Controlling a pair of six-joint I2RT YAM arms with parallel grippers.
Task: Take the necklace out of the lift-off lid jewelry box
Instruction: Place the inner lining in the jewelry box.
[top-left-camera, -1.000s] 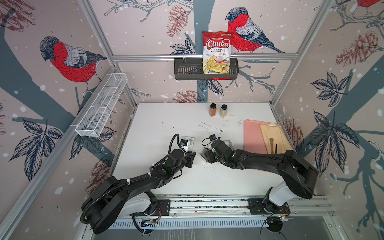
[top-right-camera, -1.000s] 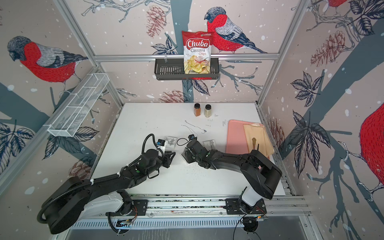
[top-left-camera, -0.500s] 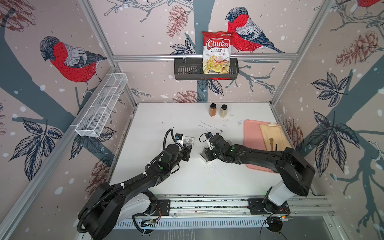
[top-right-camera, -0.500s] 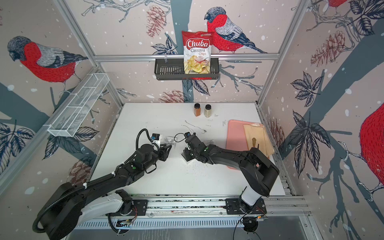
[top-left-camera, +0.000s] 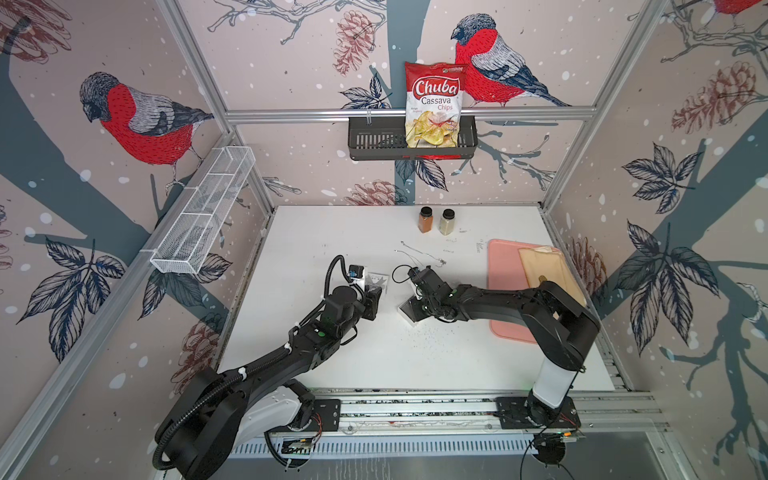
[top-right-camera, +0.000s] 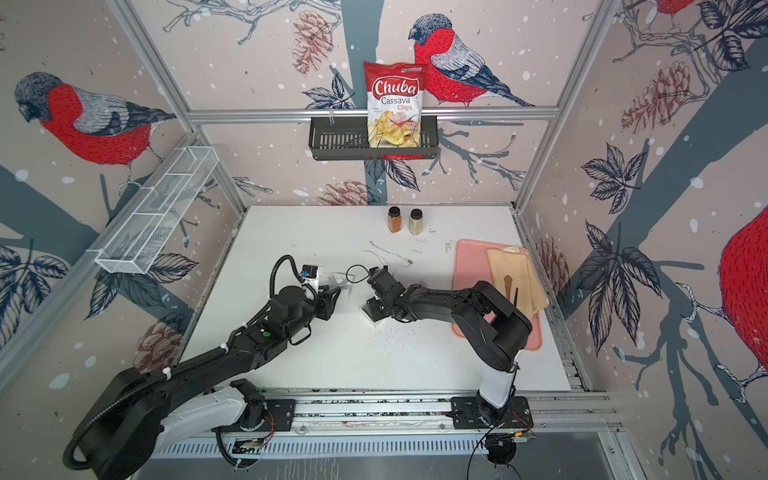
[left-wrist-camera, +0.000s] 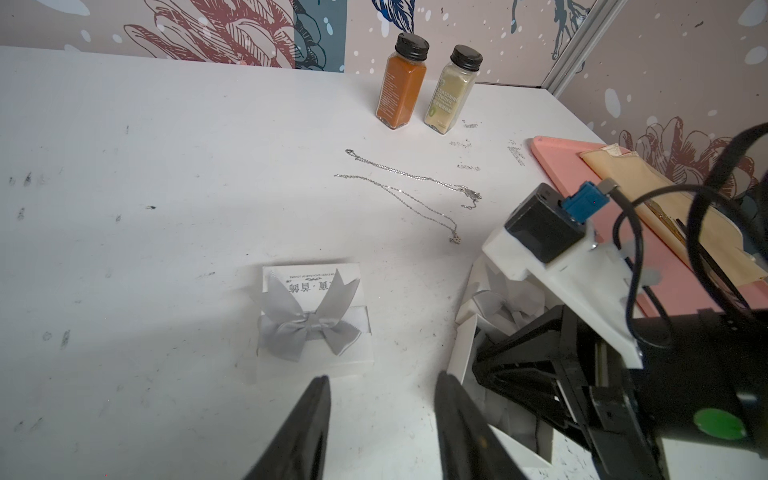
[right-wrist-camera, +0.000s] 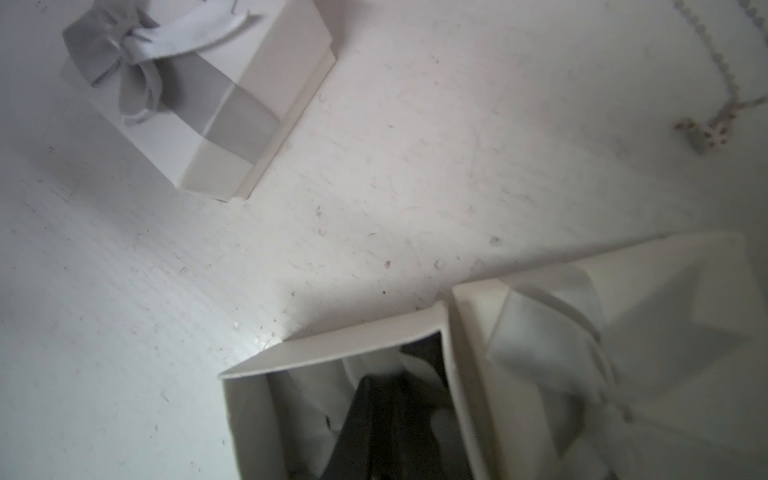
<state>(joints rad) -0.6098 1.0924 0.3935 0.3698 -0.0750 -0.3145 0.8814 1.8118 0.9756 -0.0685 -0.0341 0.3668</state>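
1. In both top views the right arm hides most of the open jewelry box.
2. Its lid, just beside it, is blurred and cut off.
3. The left gripper is spread and empty, near a bow-tied box.
4. The right gripper looks pressed together inside the open jewelry box; any necklace there is hidden.
5. 2 chains lie on the table.

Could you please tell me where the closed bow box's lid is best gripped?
Probably by the two ribbon-free side walls of the lid, from straight above: it sits flat, the bow covers its top, and the left gripper, jaws open, could straddle it.
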